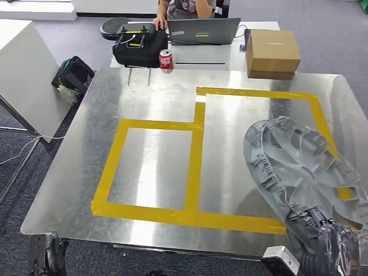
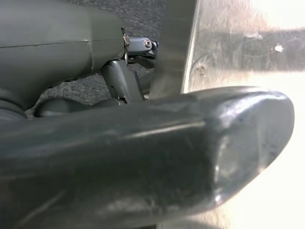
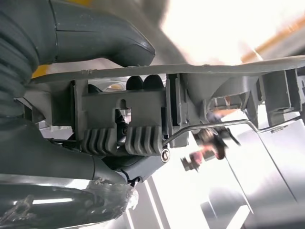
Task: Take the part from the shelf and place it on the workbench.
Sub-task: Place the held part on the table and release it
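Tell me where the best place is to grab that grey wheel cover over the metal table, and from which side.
Probably at the rim, from the table's near edge. The wheel cover is a wide, thin disc, too broad to span, with its inner ribbed side up. The right hand holds it just so: in the right wrist view its thumb lies on one face of the rim and fingers on the other.

Beyond the far edge: red soda can (image 1: 165,60) beside black case (image 1: 140,45), open laptop (image 1: 203,30) with a person (image 1: 186,8) behind it, cardboard box (image 1: 272,53) at right, black bag (image 1: 73,75) on floor at left.
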